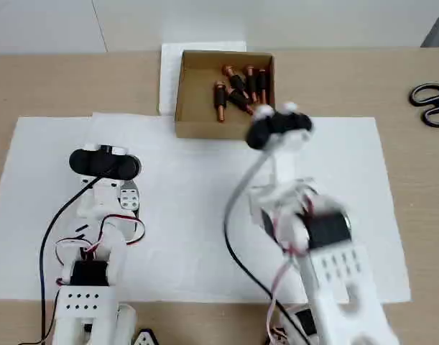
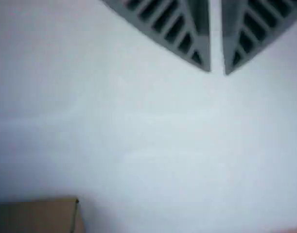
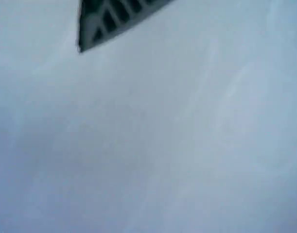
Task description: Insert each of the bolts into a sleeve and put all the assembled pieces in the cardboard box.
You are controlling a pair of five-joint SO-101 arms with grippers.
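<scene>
Two grippers: left gripper (image 2: 216,68) sits low over the white paper (image 1: 190,237), fingers (image 2: 187,34) drawn nearly together with nothing between them. You can't tell whether the right gripper (image 1: 276,128) is released or clenched, and no piece is seen in it.
Assembled pieces (image 1: 241,90): about five copper bolts in black sleeves, lying loose inside the cardboard box (image 1: 187,86), bunched toward its right side, some touching.
Box: at the far edge of the paper, open side up; its corner also shows in the left wrist view (image 2: 36,216).
Right arm: stretched forward, gripper just off the box's near right corner, over the white paper.
Step, my guess: drop-off at the box, task looks near its end.
Do it well: release only when you're over the box floor, not over the wall.
Exit: go up first, then back, so you don't catch the front wall and drag the box.
Risk: light cardboard, a nudge likely shifts it.
Left arm: leave it parked, well apart from the box.
Scissors (image 1: 431,104): far right on the table, ignore.
</scene>
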